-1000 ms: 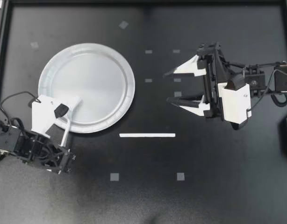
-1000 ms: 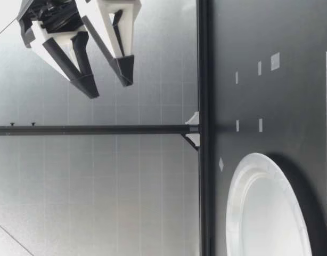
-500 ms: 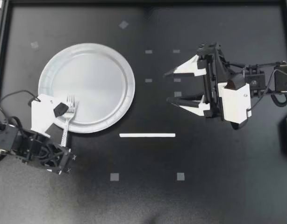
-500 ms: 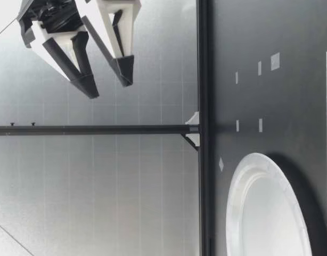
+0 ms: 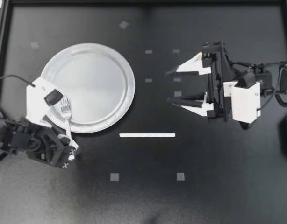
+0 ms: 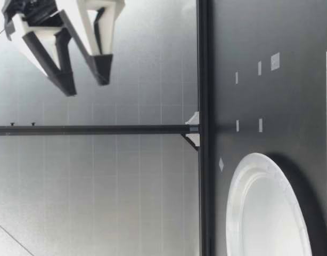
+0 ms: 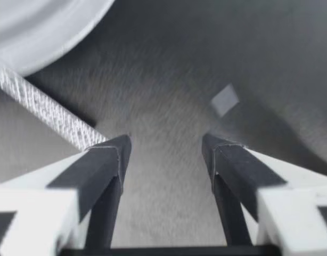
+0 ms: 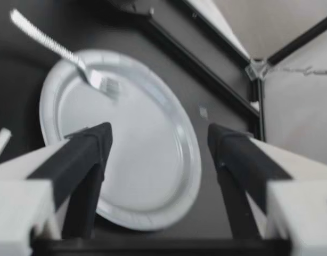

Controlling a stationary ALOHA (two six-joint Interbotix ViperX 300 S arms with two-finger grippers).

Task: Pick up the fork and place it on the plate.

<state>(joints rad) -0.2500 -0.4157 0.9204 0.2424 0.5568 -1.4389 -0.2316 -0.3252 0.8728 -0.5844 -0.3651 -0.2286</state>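
Matte tabletop [image 5: 148,196], round plate [image 5: 130,88], ridged fork [image 5: 67,116]

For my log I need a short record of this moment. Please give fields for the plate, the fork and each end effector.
plate: flat on the table
fork: tines on the plate, handle across the rim and raised off the table
left end effector: open, at the handle's end, fork not between its fingers
right end effector: open, empty, away from the plate
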